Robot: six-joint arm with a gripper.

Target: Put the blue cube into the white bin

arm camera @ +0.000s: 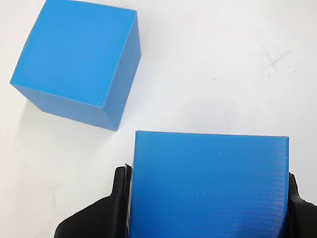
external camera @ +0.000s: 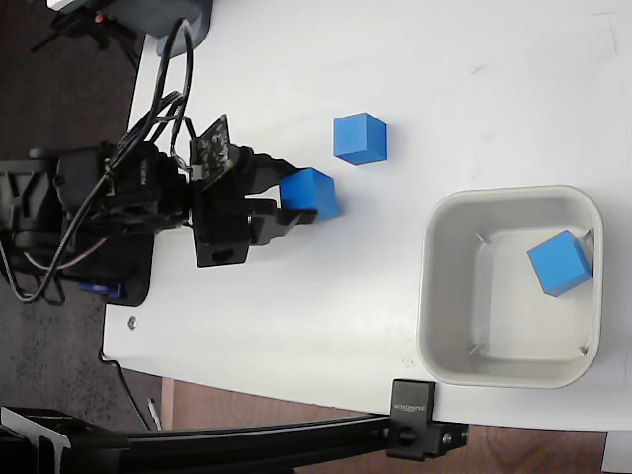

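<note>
In the fixed view my gripper [external camera: 296, 197] is closed on a blue cube [external camera: 311, 193] over the white table, left of centre. The wrist view shows that cube [arm camera: 208, 186] filling the space between my two black fingers [arm camera: 119, 198], both touching its sides. A second blue cube [external camera: 359, 138] rests on the table just up and right of the held one; in the wrist view this second cube [arm camera: 79, 62] sits at the upper left. The white bin [external camera: 444, 296] stands at the right, with a third blue cube [external camera: 560, 263] inside it.
The arm's black body and cables [external camera: 109, 197] occupy the left edge of the table. A black clamp and rail [external camera: 415, 420] run along the bottom edge below the bin. A dark object [external camera: 183, 15] sits at the table's top-left corner.
</note>
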